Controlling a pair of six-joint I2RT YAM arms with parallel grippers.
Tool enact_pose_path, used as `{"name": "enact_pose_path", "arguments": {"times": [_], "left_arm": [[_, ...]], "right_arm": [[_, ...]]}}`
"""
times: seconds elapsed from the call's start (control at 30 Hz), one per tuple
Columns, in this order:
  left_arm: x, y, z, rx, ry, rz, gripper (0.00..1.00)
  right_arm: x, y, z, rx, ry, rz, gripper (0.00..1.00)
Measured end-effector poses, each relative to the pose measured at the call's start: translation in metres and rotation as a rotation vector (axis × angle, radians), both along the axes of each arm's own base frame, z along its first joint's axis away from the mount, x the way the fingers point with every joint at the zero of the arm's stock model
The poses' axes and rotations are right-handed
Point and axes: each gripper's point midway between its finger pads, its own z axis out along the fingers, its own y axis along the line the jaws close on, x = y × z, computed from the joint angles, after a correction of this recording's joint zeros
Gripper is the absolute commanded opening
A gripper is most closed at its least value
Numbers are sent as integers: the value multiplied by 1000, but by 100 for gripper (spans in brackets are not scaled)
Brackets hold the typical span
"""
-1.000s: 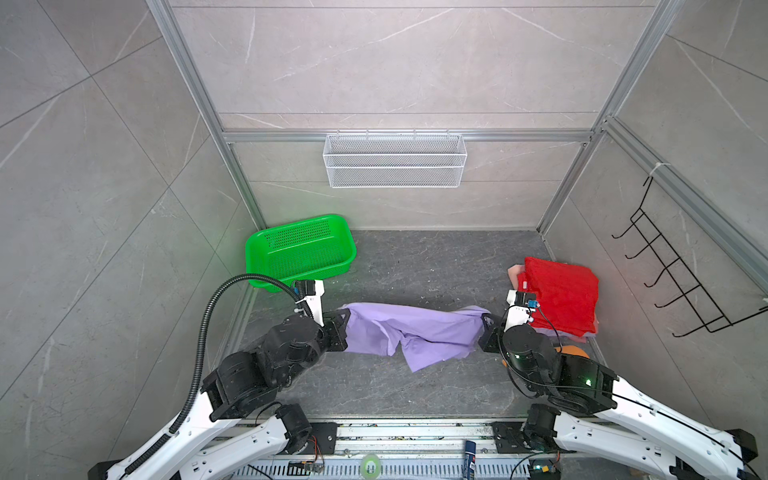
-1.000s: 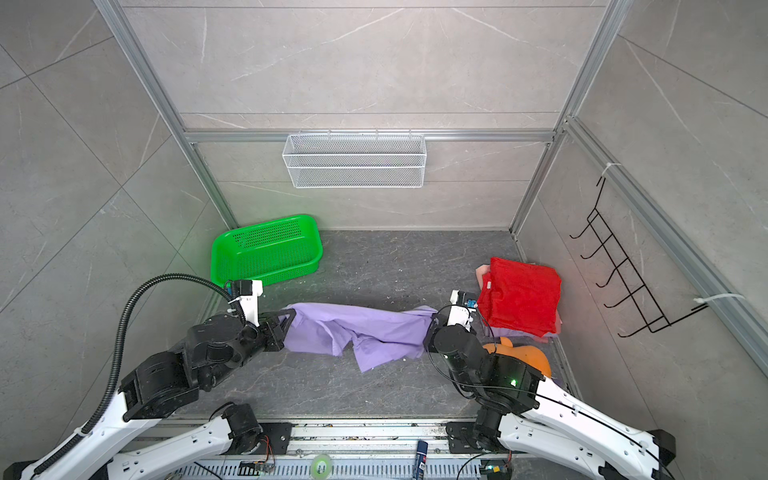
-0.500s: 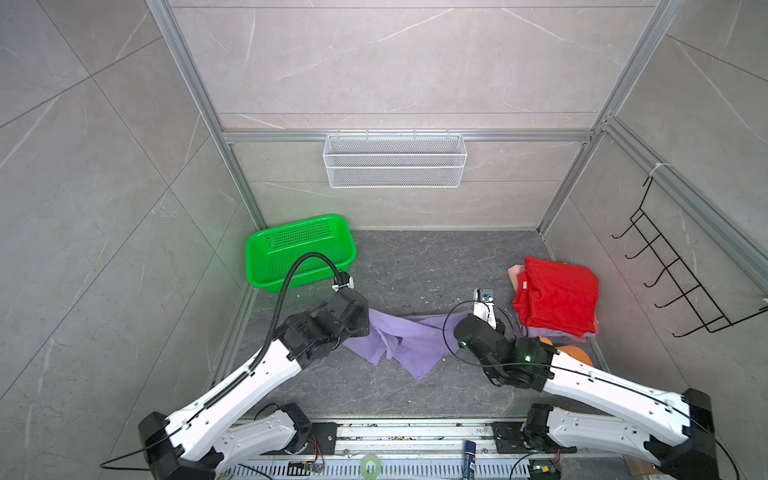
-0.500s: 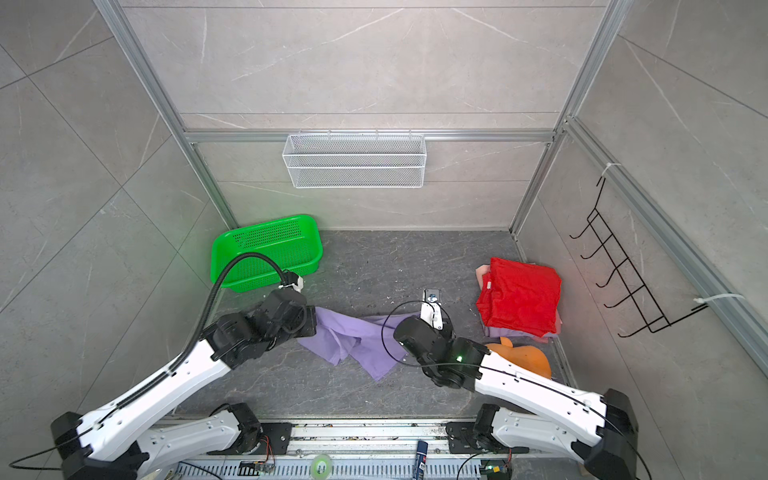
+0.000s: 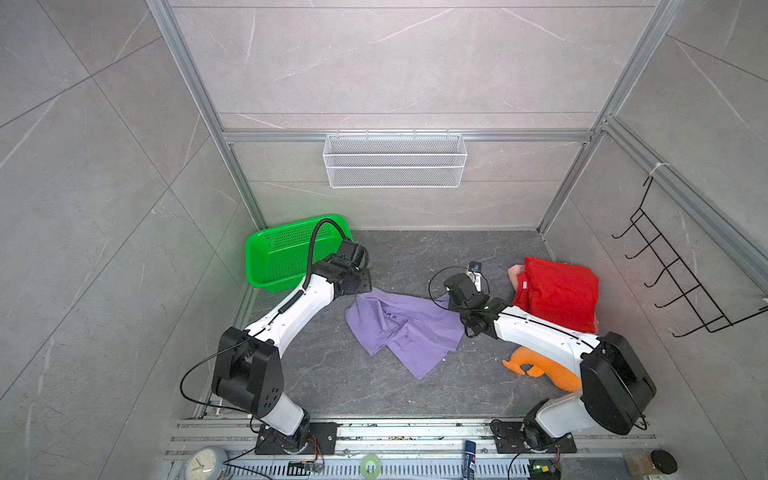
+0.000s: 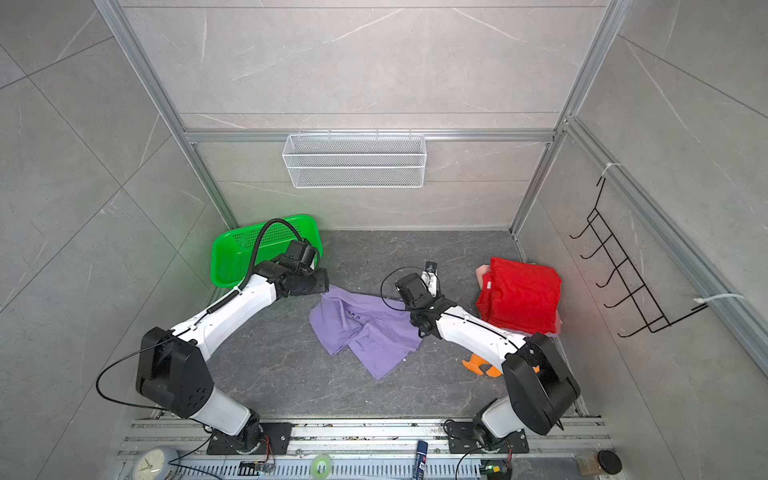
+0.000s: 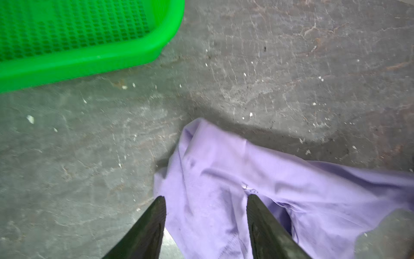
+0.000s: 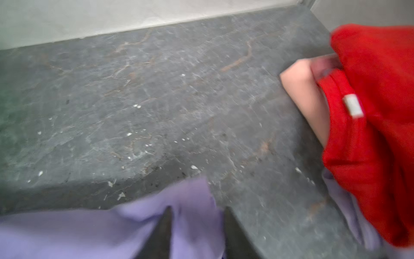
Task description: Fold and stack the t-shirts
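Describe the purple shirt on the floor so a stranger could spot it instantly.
Start at the dark grey stone floor. Near its middle lies the lavender t-shirt, between the green basket and the folded red t-shirt. It alone is spread out loose and rumpled, with small dark lettering on it.

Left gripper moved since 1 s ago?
Yes. The left gripper went away from the front rail, toward the green basket.

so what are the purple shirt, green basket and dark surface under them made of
lavender t-shirt: soft thin fabric, likely cotton knit, matte; it lies limp and creased.
green basket: moulded plastic, smooth, slightly glossy, with a perforated grid and rounded rim.
work surface: dark grey, veined, matte; stone or a stone-look sheet, hard to tell.
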Motion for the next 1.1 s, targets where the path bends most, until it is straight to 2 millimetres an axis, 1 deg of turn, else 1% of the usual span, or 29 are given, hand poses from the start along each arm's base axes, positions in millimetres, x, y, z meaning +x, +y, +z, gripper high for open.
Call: {"name": "enact_pose_path", "arguments": {"times": [0.03, 0.1, 0.2, 0.23, 0.3, 0.37, 0.43, 0.5, 0.53, 0.63, 0.73, 0.77, 0.83, 0.9, 1.0, 1.1], "left_arm": [[-1, 0, 2, 0, -6, -4, 62], [-5, -1, 8, -16, -14, -16, 62], [-19, -7, 15, -62, -23, -50, 62], [-24, -10, 14, -74, -19, -61, 62], [-40, -20, 7, -93, 7, -95, 62], [-52, -33, -4, -104, 40, -129, 63], [-61, -45, -17, -118, 73, -154, 63], [-66, -58, -28, -142, 107, -175, 70], [-65, -63, -32, -149, 114, -180, 71], [-59, -83, -46, -162, 140, -201, 72], [-47, -109, -60, -148, 160, -229, 71], [-42, -120, -62, -140, 157, -240, 71], [-36, -138, -72, -111, 158, -262, 70], [-33, -153, -80, -82, 155, -279, 68], [-33, -165, -95, -22, 164, -292, 65], [-36, -166, -111, 49, 180, -292, 64]], "right_arm": [[1, 3, 3, 9, -5, 11, 57], [1, 6, 9, 33, -12, 25, 58], [-5, 8, 20, 84, -18, 38, 59], [-8, 9, 23, 102, -19, 43, 59], [-17, 10, 29, 160, -18, 49, 60], [-28, 9, 27, 212, -7, 49, 62], [-42, 5, 17, 254, 21, 44, 63], [-56, 1, 3, 285, 59, 33, 65], [-61, 0, -4, 295, 78, 28, 66], [-77, -5, -28, 319, 142, 10, 67], [-89, -6, -48, 342, 197, -2, 67], [-93, -6, -52, 351, 210, -4, 68], [-98, -6, -62, 368, 228, -11, 69], [-103, -7, -68, 383, 238, -16, 70], [-107, -7, -75, 406, 248, -21, 70], [-110, -4, -81, 435, 257, -20, 70]]}}
